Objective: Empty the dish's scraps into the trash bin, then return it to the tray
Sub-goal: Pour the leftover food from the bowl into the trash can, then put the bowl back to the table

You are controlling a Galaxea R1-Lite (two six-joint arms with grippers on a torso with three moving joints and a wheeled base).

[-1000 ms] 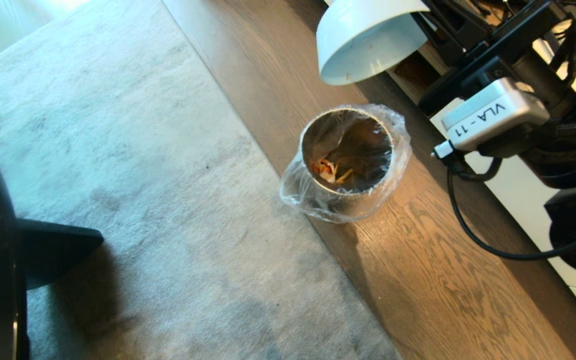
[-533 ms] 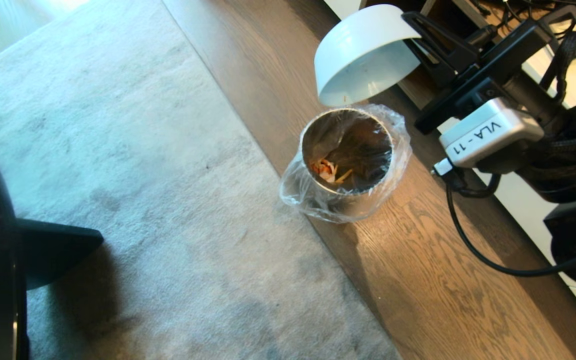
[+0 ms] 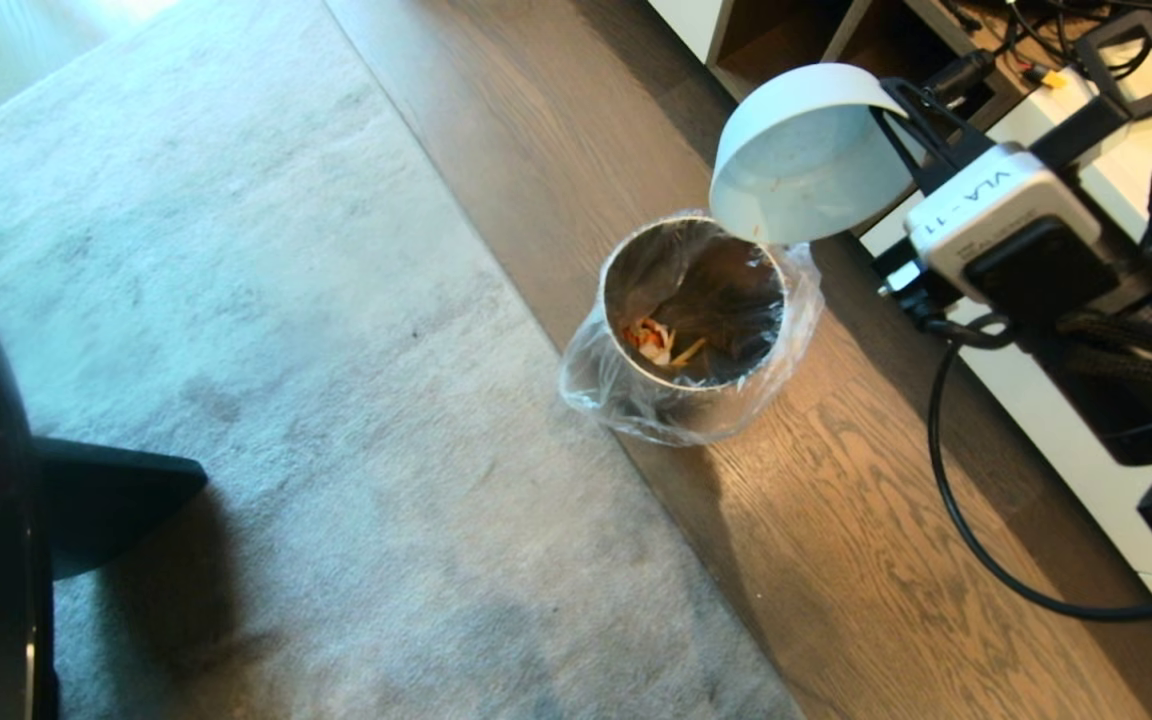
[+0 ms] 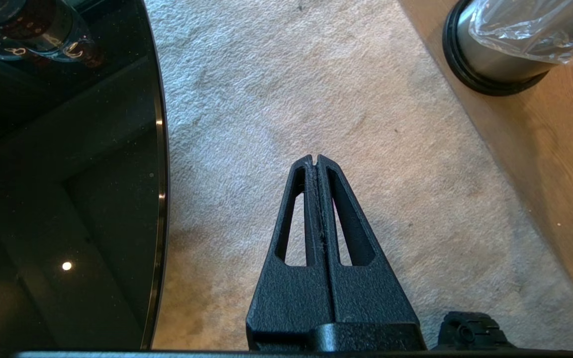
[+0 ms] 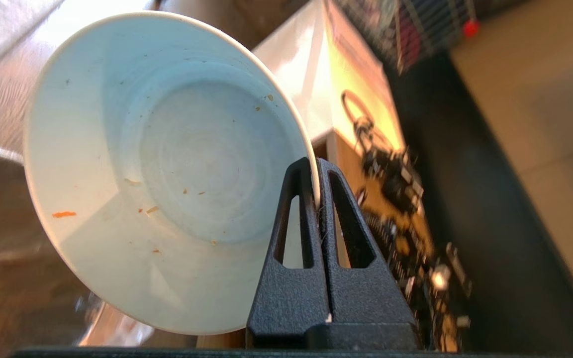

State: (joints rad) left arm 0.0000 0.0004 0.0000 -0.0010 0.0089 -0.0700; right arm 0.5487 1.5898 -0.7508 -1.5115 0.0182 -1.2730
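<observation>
Jaws: your right gripper (image 5: 316, 171) is pinched hard on the rim of the dish (image 5: 167, 174) — one finger inside the wall, one outside. Your left gripper (image 4: 316, 161) has its jaws pressed together on nothing, parked over the carpet (image 4: 366, 149) beside the glossy black tabletop (image 4: 67, 174).

Dish: it hangs tipped steeply in the head view, mouth facing down and toward the trash bin (image 3: 693, 300), its lowest edge just over the bin's far rim.

Change: a second ago the dish sat higher and further left in the head view, at the top edge of the picture. Now you have swung it right and lower, and the wrist has rolled so the wrist camera block (image 3: 1006, 215) faces more upward.

Scraps: the scraps (image 3: 658, 342) lie in the bin's bag liner, in the same spot as a second ago. Inside the dish you have only crumbs and one small orange fleck (image 5: 63, 214) stuck to the wall.

Meaning: the emptying looks done — nothing more is falling. I would judge the swing as the start of carrying the dish back.

Remaining: the tray is in none of your views, so you have yet to find it.

Risk: an edge pinch on a smooth bowl could slip if you turn fast.
</observation>
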